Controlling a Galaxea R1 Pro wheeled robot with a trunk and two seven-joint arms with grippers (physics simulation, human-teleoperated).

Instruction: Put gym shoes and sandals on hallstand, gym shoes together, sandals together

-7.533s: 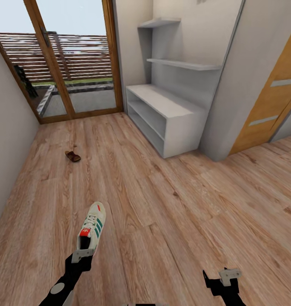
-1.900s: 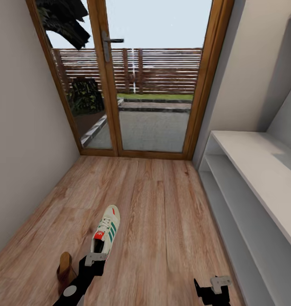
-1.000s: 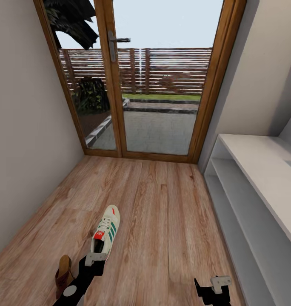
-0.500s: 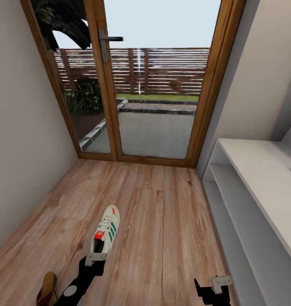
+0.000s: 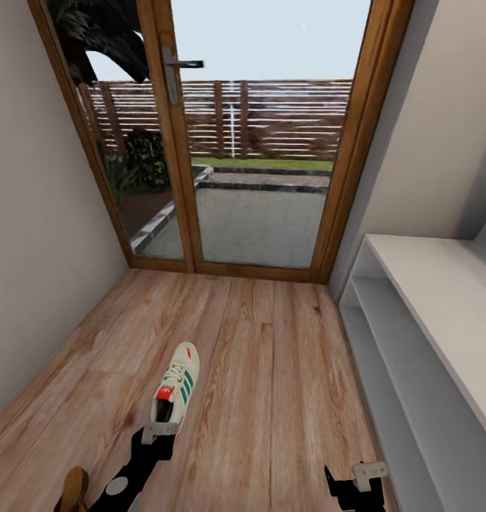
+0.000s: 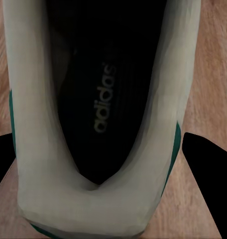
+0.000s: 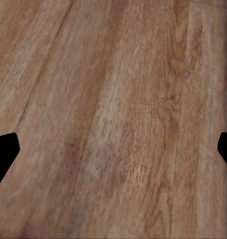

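One white gym shoe (image 5: 175, 387) with green stripes and a red tongue patch hangs low over the corridor floor (image 5: 271, 370), toe pointing towards the glass door. My left gripper (image 5: 158, 430) is shut on its heel. In the left wrist view the heel and dark insole of the gym shoe (image 6: 98, 99) sit between the black fingers (image 6: 203, 154). A brown sandal (image 5: 74, 491) lies on the floor beside my left arm at the lower left. My right gripper (image 5: 357, 480) hovers open over bare planks (image 7: 113, 99). The hallstand (image 5: 442, 299) runs along the right wall.
A wood-framed glass door (image 5: 250, 142) closes the corridor ahead, with a patio and fence outside. A plain wall (image 5: 37, 249) bounds the left side. The hallstand's lower open tiers (image 5: 392, 370) face the floor strip between the two walls.
The head view has shifted, so the sandal now sits lower and further left in the picture. The gym shoe stays held in my left gripper; both arms keep their pose.
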